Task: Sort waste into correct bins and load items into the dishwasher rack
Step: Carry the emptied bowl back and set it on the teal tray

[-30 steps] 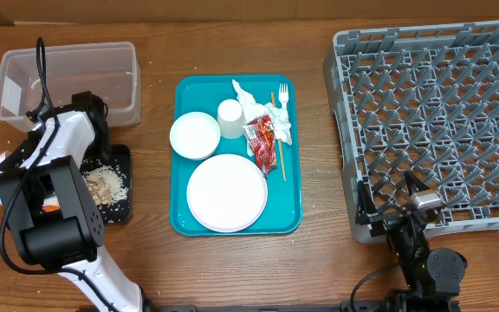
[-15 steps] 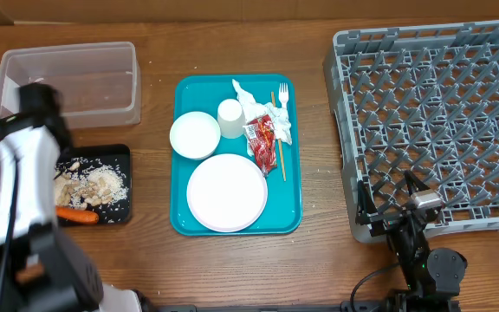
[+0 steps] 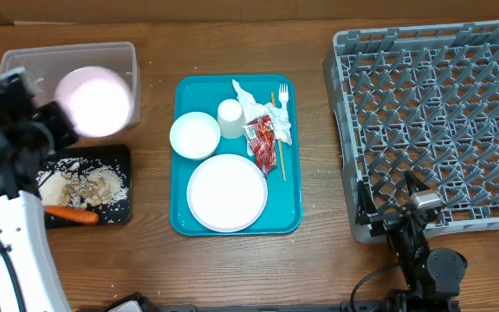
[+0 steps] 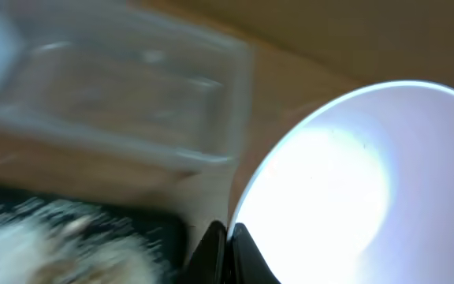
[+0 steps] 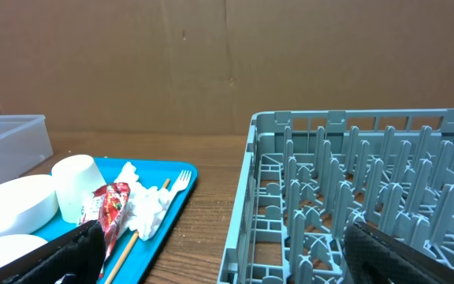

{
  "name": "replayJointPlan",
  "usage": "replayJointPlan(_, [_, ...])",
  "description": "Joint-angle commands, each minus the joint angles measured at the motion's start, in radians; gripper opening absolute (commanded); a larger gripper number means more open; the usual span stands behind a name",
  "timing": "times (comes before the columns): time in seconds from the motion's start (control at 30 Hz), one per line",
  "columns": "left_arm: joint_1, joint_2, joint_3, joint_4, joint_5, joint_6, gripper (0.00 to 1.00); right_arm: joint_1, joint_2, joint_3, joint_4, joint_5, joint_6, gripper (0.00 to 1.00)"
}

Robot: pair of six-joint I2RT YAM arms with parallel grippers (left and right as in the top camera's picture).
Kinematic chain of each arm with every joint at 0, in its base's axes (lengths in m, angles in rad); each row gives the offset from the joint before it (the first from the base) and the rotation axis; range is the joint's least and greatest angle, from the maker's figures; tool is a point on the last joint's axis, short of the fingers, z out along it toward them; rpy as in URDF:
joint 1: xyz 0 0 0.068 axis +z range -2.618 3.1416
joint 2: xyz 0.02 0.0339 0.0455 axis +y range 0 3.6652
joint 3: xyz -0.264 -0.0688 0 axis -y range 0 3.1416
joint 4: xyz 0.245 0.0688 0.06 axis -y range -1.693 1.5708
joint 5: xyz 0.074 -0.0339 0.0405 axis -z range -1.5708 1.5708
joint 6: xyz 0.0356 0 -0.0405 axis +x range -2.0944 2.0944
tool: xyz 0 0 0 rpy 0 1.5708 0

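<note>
My left gripper is shut on the rim of a pale bowl, held up between the clear tub and the black tray. In the left wrist view the jaws pinch the bowl, which is empty. The black tray holds beige scraps and a carrot. The teal tray carries a plate, a second bowl, a cup, napkins, a wrapper, a fork and a stick. My right gripper is open by the rack.
The right wrist view shows the rack's near corner on the right and the teal tray's edge on the left, with bare wood between them. A cardboard wall stands behind the table.
My left arm has risen off the black tray and swung up and right with the bowl. The scraps and carrot in the tray are now uncovered. The right arm has not moved.
</note>
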Motion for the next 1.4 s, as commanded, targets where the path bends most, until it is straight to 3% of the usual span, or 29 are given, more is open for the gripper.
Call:
replayJointPlan(0.0, [-0.118,0.056,0.022,0.077,0.295,0.06,0.04,-0.004,-0.007,-0.01,0.007,0.003,-0.001,1.0])
replayJointPlan(0.2, [-0.314,0.254,0.022,0.303,0.219,-0.011,0.04,-0.004,-0.007,-0.01,0.007,0.003,-0.001,1.0])
replayJointPlan(0.4, [-0.413,0.417,0.022,0.591,-0.189,-0.224,0.04,-0.004,-0.007,-0.01,0.007,0.003,-0.001,1.0])
replayJointPlan(0.47, [-0.415,0.444,0.022,0.624,-0.203,-0.246,0.04,-0.004,-0.007,-0.01,0.007,0.003,-0.001,1.0])
replayJointPlan(0.8, [-0.476,0.606,0.022,0.61,-0.213,-0.332,0.04,-0.004,-0.007,-0.01,0.007,0.003,-0.001,1.0])
replayJointPlan(1.1, [-0.549,0.618,0.022,0.538,-0.495,-0.333,0.05,-0.004,-0.007,-0.01,0.007,0.003,-0.001,1.0])
replayJointPlan(1.37, [-0.55,0.626,0.022,0.468,-0.492,-0.34,0.12,-0.004,-0.007,-0.01,0.007,0.003,-0.001,1.0])
